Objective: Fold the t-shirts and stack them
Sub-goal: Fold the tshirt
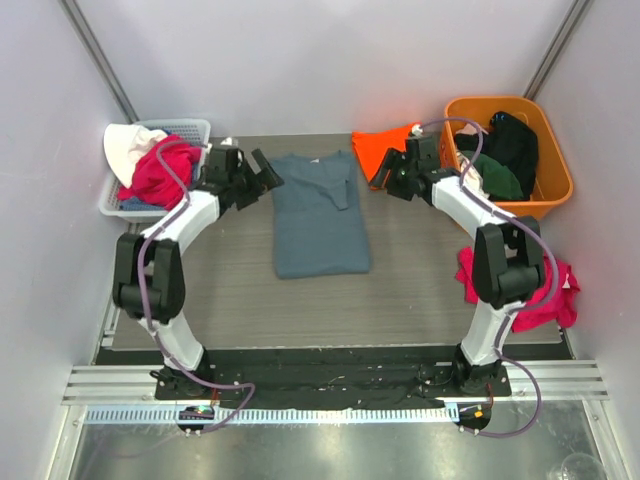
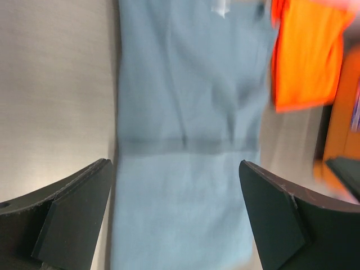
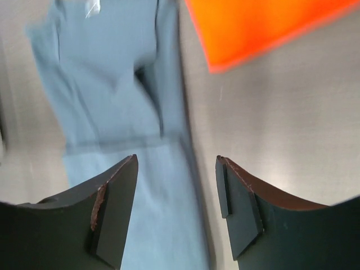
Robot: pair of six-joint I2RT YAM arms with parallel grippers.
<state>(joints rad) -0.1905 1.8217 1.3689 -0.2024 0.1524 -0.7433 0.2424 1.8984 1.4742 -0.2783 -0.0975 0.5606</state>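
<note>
on the grey wood-grain table [image 1: 420, 300], the folded slate blue-grey cotton t-shirt [image 1: 320, 215] lies centred, the bright orange cotton t-shirt [image 1: 378, 150] near its far right corner. the left gripper [image 2: 174, 166] and right gripper [image 3: 175, 158] are spread apart, holding nothing.

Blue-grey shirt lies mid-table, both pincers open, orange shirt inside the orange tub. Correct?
Not quite. The orange shirt lies on the table, beside the orange tub, not in it; the top external view shows it. The rest holds.
</note>
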